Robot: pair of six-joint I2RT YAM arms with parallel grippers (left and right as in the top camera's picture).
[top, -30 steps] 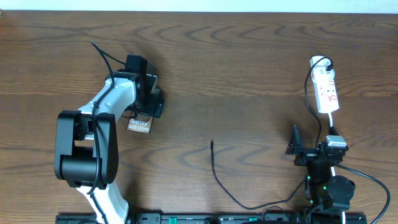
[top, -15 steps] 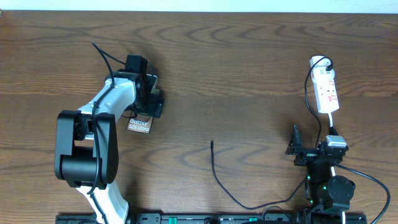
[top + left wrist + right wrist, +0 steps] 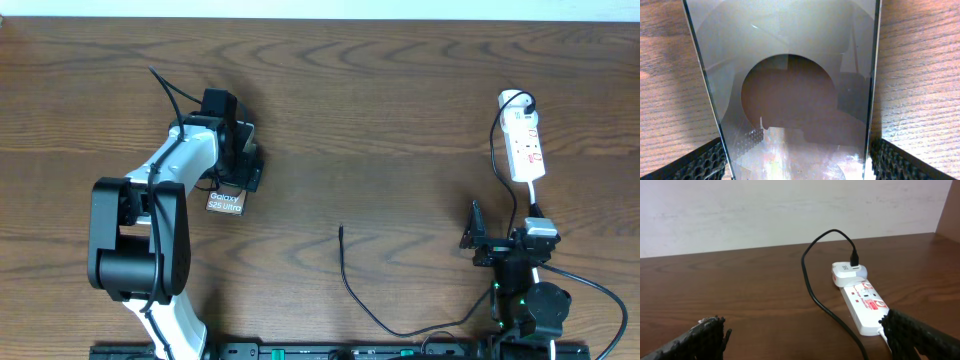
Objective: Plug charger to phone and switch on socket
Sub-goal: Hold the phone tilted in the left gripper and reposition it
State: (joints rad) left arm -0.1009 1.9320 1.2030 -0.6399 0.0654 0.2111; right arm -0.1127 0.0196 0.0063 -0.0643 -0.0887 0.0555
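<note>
The brown phone (image 3: pixel 225 203) lies at the left of the table, its "Galaxy S25 Ultra" lettering showing below my left gripper (image 3: pixel 243 165). In the left wrist view the glossy phone (image 3: pixel 790 60) fills the space between the fingers, and both pads meet its long edges, so my left gripper (image 3: pixel 800 162) is shut on it. The charger's thin black cable (image 3: pixel 352 290) ends in a free tip at mid-table. Its white adapter (image 3: pixel 847 273) sits in the far end of the white socket (image 3: pixel 867 305). My right gripper (image 3: pixel 805 345) stands open and empty just short of the socket (image 3: pixel 525 145).
The socket's white lead (image 3: pixel 534 200) runs toward the right arm's base. The charger cable loops along the near edge in front of the right arm. A pale wall (image 3: pixel 790 210) stands behind the table's far edge.
The phone has shifted a little toward the near edge in my left gripper. The right arm has not moved.
</note>
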